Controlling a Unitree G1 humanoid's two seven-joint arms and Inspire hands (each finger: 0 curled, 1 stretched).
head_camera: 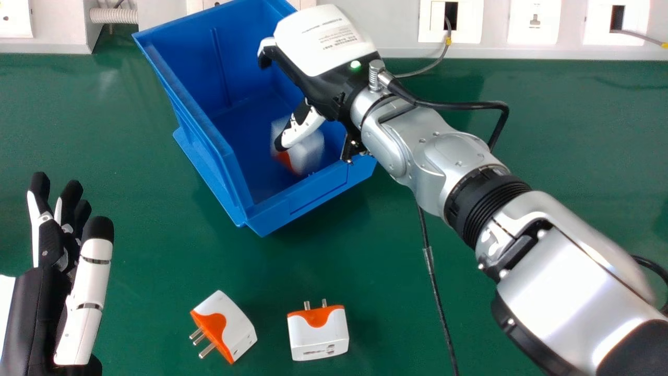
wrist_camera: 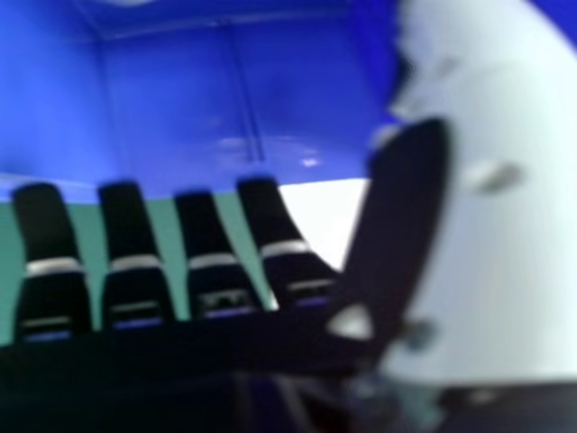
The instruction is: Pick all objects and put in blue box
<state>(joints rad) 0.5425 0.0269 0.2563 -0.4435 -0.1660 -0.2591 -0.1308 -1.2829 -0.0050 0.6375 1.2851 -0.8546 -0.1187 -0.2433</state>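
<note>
I have the right robot hand (head_camera: 323, 44) over the blue box (head_camera: 313, 196), fingers spread loosely and gripping nothing. One adapter (head_camera: 309, 152), white and orange, is inside the box below the thumb, blurred, so I judge it is loose and tumbling. If I pull back too low, the thumb could clip the near wall and knock the box askew. The dark cable (head_camera: 434, 277) on the counter (head_camera: 130, 261) could snag a careless arm sweep. Grasping by the prongs could let a body twist free. I count one box, three adapters, the left adapter (head_camera: 237, 329) and right adapter (head_camera: 318, 337) on the counter, and two hands, the left robot hand (head_camera: 90, 287) relaxed at the head view's left
</note>
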